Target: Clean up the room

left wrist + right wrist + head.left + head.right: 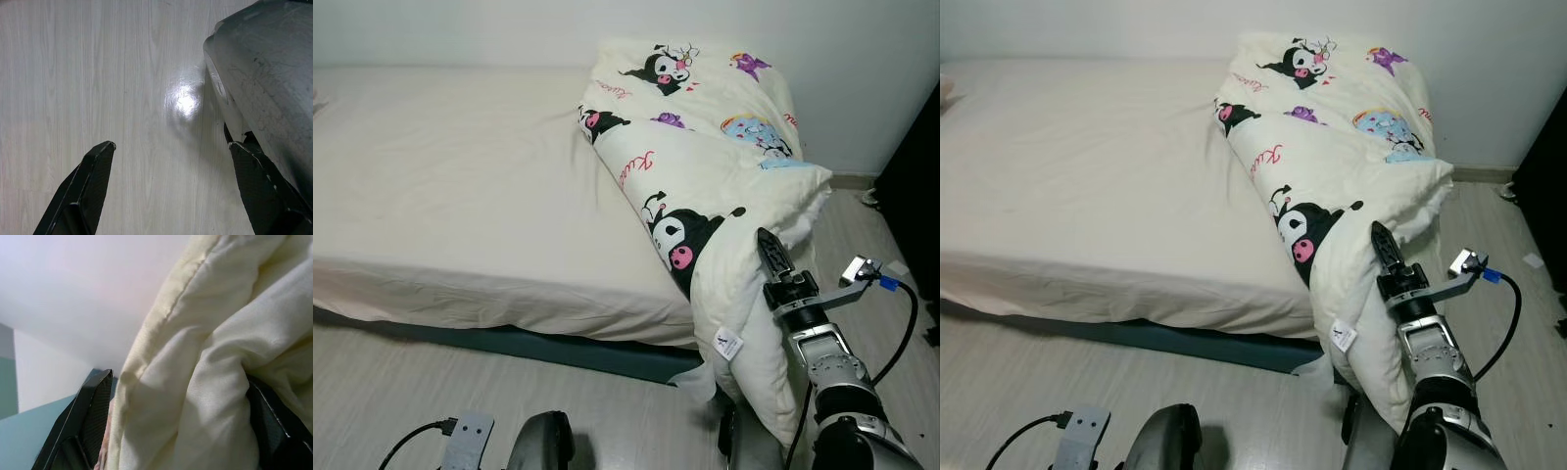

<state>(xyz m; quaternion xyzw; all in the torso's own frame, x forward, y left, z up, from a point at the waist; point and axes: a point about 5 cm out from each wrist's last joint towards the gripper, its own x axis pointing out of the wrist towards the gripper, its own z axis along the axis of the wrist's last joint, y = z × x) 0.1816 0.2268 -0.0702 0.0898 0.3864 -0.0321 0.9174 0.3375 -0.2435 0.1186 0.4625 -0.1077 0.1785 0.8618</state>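
Raised at the bed's near right corner, the right gripper (181,431) has its fingers (85,423) spread around a thick fold of the cream cartoon-print duvet (705,186), not closed on it. That duvet lies bunched along the right edge of the bed (450,196), spilling over the corner toward the floor (122,73). Down low, the left gripper (171,191) hangs released over bare floor.

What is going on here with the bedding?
The right gripper has a fold of the cartoon-print comforter between its fingers, at the bed's right edge. The comforter lies bunched along that side, one end hanging toward the floor. The left gripper hangs open over bare floor.
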